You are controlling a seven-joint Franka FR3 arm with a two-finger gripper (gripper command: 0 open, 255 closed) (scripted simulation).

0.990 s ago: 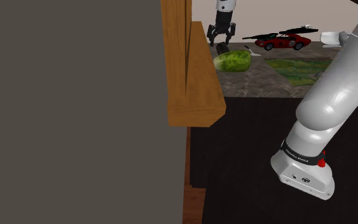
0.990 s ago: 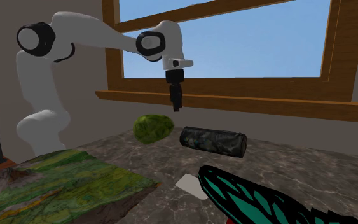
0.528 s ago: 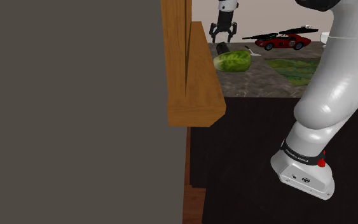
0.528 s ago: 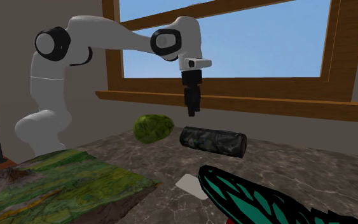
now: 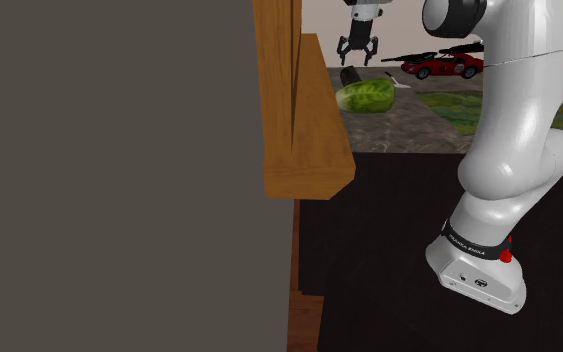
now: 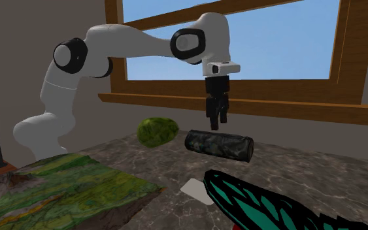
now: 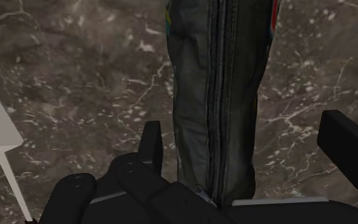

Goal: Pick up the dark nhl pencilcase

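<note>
One spread gripper (image 6: 216, 123) hovers above the zipped dark pencil case (image 6: 218, 145), not touching.

Home, by look of it — wood-framed window (image 6: 280, 46), plain grey wall (image 5: 109, 170), marble countertop (image 6: 319, 173) — red toy car (image 5: 439, 68) on it.

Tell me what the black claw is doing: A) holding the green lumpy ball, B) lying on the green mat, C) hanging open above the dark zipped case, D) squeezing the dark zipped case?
C: the gripper hangs above the dark pencil case, and the wrist view shows its fingers apart on either side of the case, not touching it.
</note>
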